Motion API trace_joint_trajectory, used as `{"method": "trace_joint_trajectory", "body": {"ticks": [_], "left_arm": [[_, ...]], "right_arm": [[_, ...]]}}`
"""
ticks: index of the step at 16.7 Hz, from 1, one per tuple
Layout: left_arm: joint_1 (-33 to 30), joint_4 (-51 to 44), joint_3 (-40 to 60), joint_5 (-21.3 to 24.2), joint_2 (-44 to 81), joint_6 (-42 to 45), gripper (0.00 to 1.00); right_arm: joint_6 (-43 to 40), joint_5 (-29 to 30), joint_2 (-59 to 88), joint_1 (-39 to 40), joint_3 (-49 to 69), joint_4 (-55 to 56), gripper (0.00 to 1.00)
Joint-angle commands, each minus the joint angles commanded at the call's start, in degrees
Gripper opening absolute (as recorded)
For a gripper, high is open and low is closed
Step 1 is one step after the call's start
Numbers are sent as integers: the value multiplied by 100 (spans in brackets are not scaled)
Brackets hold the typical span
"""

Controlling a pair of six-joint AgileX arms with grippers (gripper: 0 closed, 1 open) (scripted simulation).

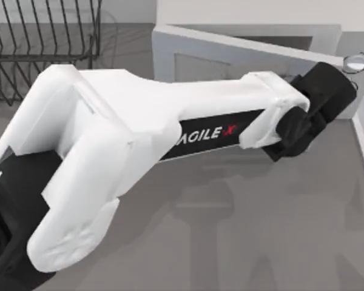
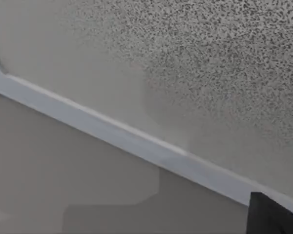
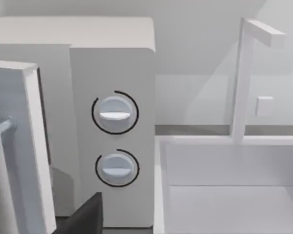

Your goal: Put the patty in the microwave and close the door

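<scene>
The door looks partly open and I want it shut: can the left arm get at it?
Probably yes: the left gripper is already at the door, nothing between them.

My left arm (image 1: 139, 139) stretches diagonally toward the table's far right, black wrist leading.

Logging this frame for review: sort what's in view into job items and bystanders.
Job: microwave with two round knobs; its door, partly open; left gripper at the door.
Bystanders: black wire rack; white sink with faucet, beside the microwave.
</scene>
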Motion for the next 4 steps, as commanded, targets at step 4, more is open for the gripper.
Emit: {"method": "trace_joint_trajectory", "body": {"ticks": [4], "left_arm": [[204, 60, 349, 87, 244, 252, 0]], "right_arm": [[0, 0, 0, 0, 0, 0, 100]]}}
